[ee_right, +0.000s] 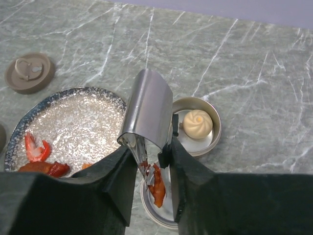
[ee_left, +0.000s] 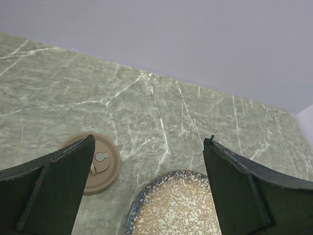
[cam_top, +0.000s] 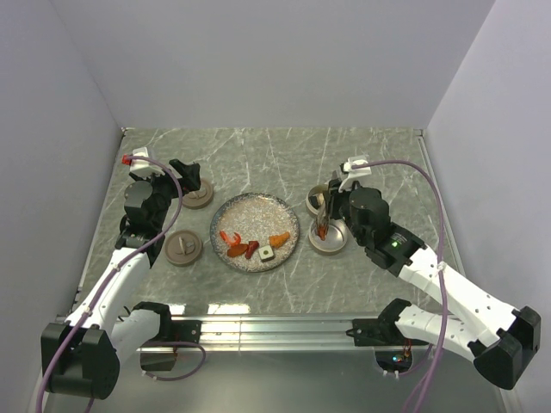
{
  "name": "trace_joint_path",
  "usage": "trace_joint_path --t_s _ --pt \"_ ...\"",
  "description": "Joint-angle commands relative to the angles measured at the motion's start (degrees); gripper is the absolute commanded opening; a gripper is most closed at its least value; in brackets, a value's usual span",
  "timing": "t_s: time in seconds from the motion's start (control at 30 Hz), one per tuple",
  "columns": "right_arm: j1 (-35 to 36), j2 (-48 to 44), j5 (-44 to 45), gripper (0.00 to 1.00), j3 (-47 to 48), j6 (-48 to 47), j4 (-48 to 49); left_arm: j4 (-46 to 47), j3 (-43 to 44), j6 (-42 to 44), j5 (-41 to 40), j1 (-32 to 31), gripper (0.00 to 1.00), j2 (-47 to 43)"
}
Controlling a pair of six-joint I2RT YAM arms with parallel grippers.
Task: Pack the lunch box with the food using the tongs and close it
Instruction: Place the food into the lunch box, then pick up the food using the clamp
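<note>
My right gripper [ee_right: 149, 156] is shut on the metal tongs [ee_right: 149, 105], which point down into the near round tin [ee_right: 164, 215] of the lunch box. A red-orange piece of food [ee_right: 157, 188] is at the tong tips inside that tin; I cannot tell whether it is still pinched. The far tin [ee_right: 215, 139] holds a pale round ball [ee_right: 197, 123]. Red bits [cam_top: 234, 245], an orange bit [cam_top: 279, 239] and a white square [cam_top: 266, 253] lie on the speckled plate [cam_top: 258, 211]. My left gripper [ee_left: 149, 147] hangs open above the table by the plate's far left edge, holding nothing.
Two brown round lids [cam_top: 197, 194] [cam_top: 183, 248] lie left of the plate, one just under the left gripper [cam_top: 185, 172]. Grey walls close in the marble table on three sides. The right arm [cam_top: 405, 254] reaches in from the lower right.
</note>
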Motion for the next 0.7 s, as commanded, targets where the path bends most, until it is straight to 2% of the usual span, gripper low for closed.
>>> trace_joint_path --t_s 0.0,0.03,0.2,0.43,0.67 --pt "-0.3 0.5 1.7 0.37 0.1 0.7 2.1 2.2 0.8 -0.5 0.9 0.1 0.99 -1.1" --pt "-0.3 0.6 1.8 0.43 0.3 0.6 2.1 2.2 0.8 -0.5 0.8 0.1 0.99 -1.0" --pt "-0.3 0.6 2.5 0.49 1.1 -0.3 2.4 2.2 0.8 -0.4 0.8 0.1 0.99 -1.0" --pt "0.2 -1.1 0.4 0.5 1.3 -0.1 4.6 2.3 0.7 -0.5 0.8 0.1 0.99 -1.2" --pt "4.7 0.8 -3.5 0.49 2.6 -0.4 9.6 2.2 0.7 -0.6 0.8 0.1 1.0 -1.4"
